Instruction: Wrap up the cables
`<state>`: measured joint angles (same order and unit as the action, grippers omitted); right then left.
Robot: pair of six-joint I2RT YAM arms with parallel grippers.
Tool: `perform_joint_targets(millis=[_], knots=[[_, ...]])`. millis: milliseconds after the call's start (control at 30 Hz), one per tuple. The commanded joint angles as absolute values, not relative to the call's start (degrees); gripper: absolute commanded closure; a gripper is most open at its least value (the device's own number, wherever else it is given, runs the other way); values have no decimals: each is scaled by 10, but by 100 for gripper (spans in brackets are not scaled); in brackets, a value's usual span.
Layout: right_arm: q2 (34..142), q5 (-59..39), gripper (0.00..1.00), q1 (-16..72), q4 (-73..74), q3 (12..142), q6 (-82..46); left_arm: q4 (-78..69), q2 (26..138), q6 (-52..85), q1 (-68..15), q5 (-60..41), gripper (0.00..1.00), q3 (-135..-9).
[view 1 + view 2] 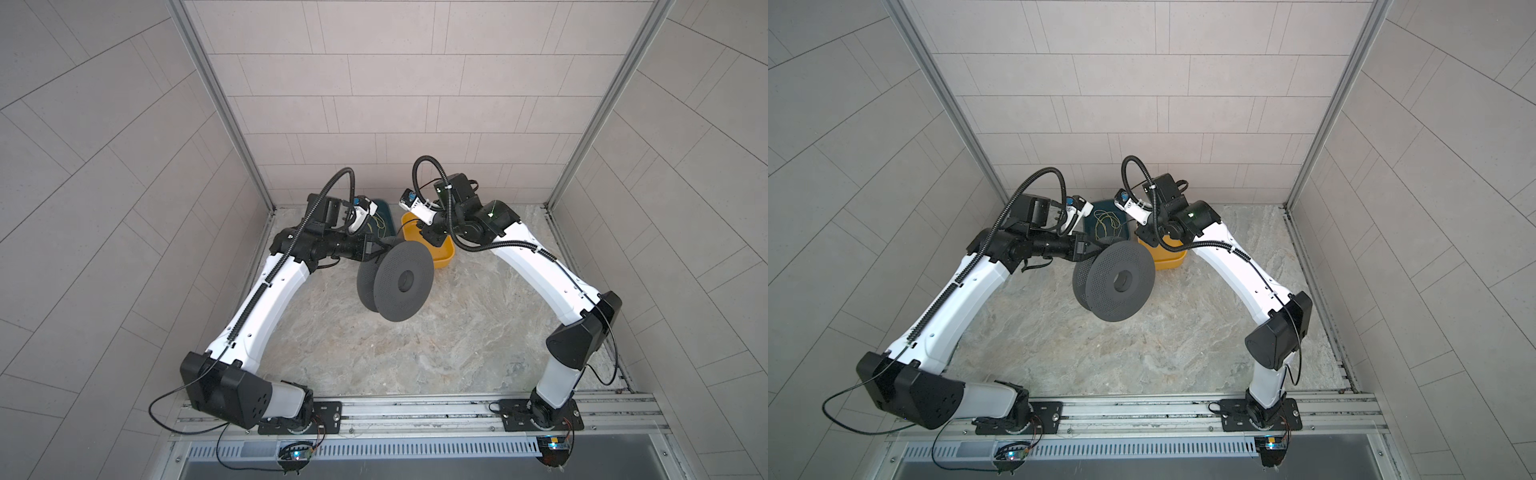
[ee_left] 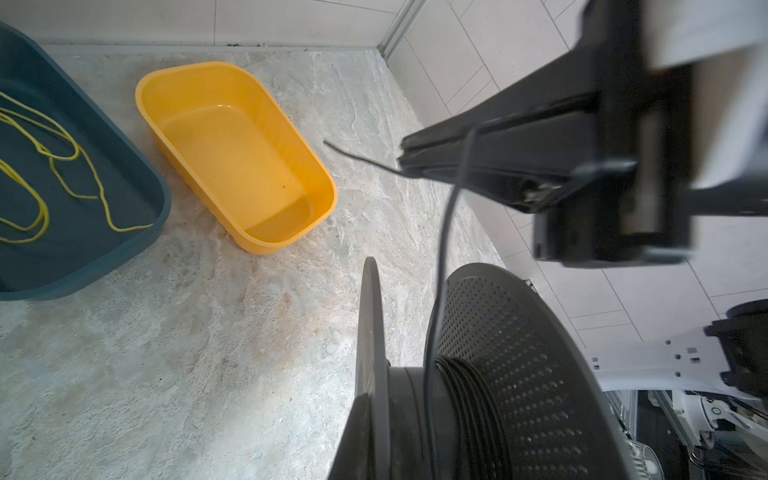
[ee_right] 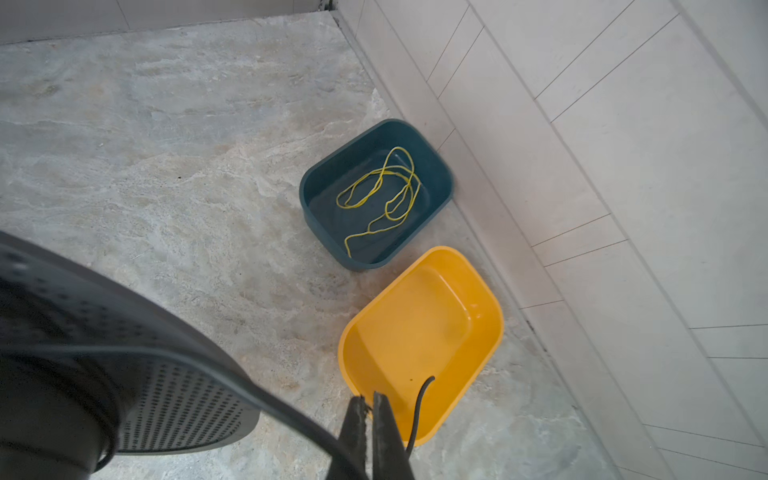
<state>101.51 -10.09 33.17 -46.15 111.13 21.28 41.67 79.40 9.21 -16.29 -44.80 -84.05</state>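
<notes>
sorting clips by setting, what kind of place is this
Most likely a robot lab test cell: a left arm and right arm bolted to an aluminium rail, a stone-look tabletop boxed in by panel walls, and a spool of black cable as prop.

Spool [image 1: 415, 262] matt grey perforated plastic; cable [image 2: 444, 241] glossy blk; yellow tub [image 2: 232, 158] smooth, shiny plastic.

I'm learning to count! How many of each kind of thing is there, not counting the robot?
Tubs: 2, a teal tub and a yellow tub
Cords: 2, a yellow cord and a black cable
Spools: 1, a grey spool
Total: 5
</notes>
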Motion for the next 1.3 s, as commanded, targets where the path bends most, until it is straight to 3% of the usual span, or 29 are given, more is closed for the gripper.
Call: perform_joint_targets(millis=[0, 433, 1033, 1267], knots=[[989, -162, 100, 319, -427, 1069, 186, 365, 777, 134, -140, -519, 100, -855], [892, -282, 94, 266, -238, 848, 67, 110, 759, 353, -93, -589, 100, -784], [791, -360, 84, 234, 13, 621, -54, 36, 749, 412, -88, -604, 100, -770], [766, -366, 75, 222, 63, 574, -86, 1, 750, 451, -83, -604, 100, -755]])
